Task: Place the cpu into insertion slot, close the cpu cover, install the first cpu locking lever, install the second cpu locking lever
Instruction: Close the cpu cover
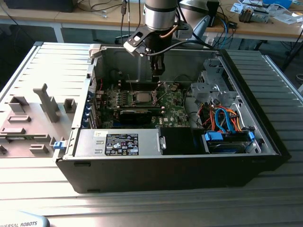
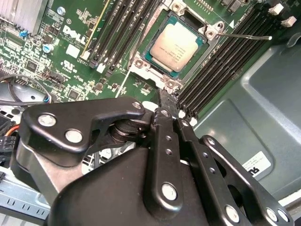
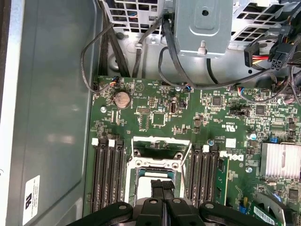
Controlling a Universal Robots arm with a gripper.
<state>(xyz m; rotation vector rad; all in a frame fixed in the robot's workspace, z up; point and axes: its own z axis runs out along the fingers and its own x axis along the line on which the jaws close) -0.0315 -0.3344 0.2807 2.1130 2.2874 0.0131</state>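
Cpu (image 2: 176, 43) seated in the insertion slot (image 2: 141, 66), tool pinched closed at its rim.
In the exterior view the chip lay mid-frame on the green motherboard (image 1: 175, 106). The arm (image 1: 161, 14) stood vertical from the top centre, and the tool (image 1: 158, 75) pointed straight down just above the socket, fingers together, gripping nothing.

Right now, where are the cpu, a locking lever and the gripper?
cpu (image 2: 178, 43): second wrist view, middle of its silver top.
lever (image 2: 247, 36): second wrist view, on its thin wire shaft.
gripper (image 3: 162, 186): first wrist view, midway between its fingertips.
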